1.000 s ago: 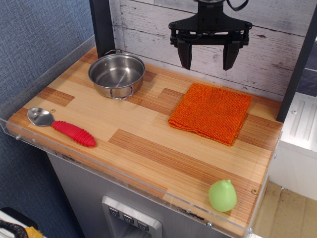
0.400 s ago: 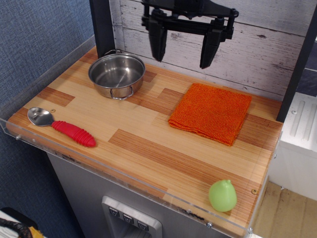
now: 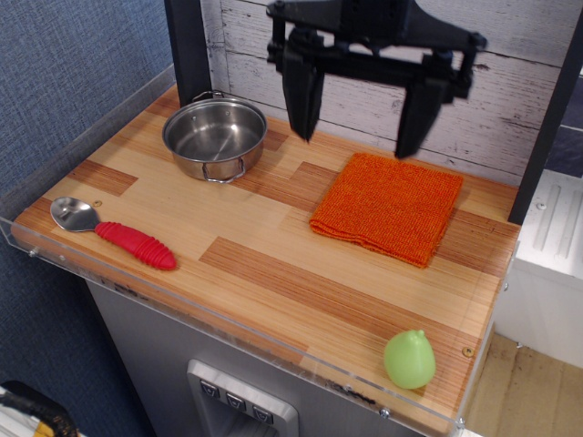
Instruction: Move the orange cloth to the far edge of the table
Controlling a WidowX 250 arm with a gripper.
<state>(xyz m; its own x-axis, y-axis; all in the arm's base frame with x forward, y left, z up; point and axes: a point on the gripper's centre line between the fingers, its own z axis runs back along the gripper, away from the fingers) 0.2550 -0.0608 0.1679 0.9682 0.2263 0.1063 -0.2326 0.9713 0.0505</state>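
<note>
The orange cloth (image 3: pixel 390 206) lies flat and folded on the striped wooden table (image 3: pixel 264 264), at the right rear, close to the white plank wall. My black gripper (image 3: pixel 355 141) hangs open and empty in the air above the cloth's left rear part, its two fingers (image 3: pixel 303 100) wide apart and pointing down. It does not touch the cloth.
A steel pot (image 3: pixel 215 137) stands at the rear left. A spoon with a red handle (image 3: pixel 114 232) lies at the front left. A green pear-shaped toy (image 3: pixel 409 359) sits at the front right corner. A clear acrylic rim (image 3: pixel 228 328) runs along the table's edges.
The gripper swung left, then came forward and higher, looming larger over the cloth's left rear. Its fingers stayed wide open. The cloth has not moved.
</note>
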